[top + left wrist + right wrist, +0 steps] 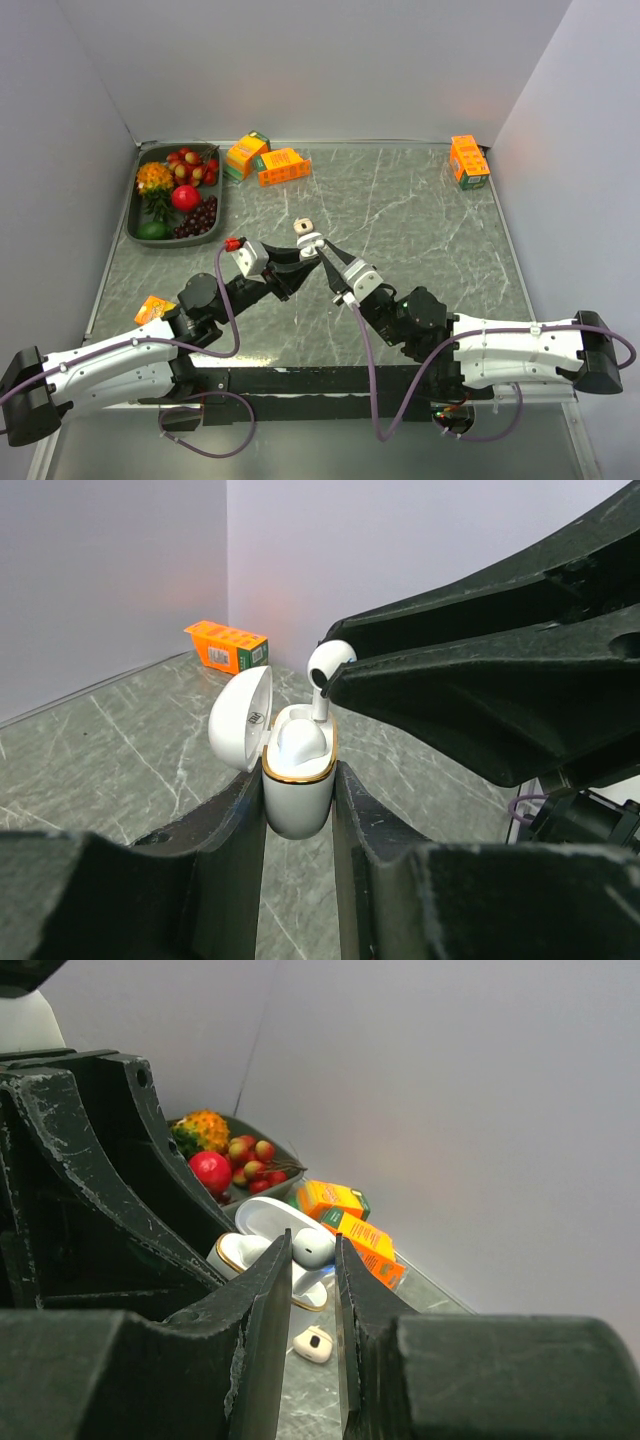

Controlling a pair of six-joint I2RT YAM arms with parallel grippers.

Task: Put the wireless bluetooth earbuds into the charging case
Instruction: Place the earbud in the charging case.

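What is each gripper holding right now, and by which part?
Left gripper clamps the charging case by its lower body; right gripper pinches an earbud by its head.

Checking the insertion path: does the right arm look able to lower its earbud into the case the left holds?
Likely yes: the left gripper holds the charging case upright, lid swung back, and the right gripper has the earbud directly over its opening, nothing between.

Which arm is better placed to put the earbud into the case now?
Right, probably. The right gripper pinches the earbud over the open charging case, which the left gripper clamps upright.
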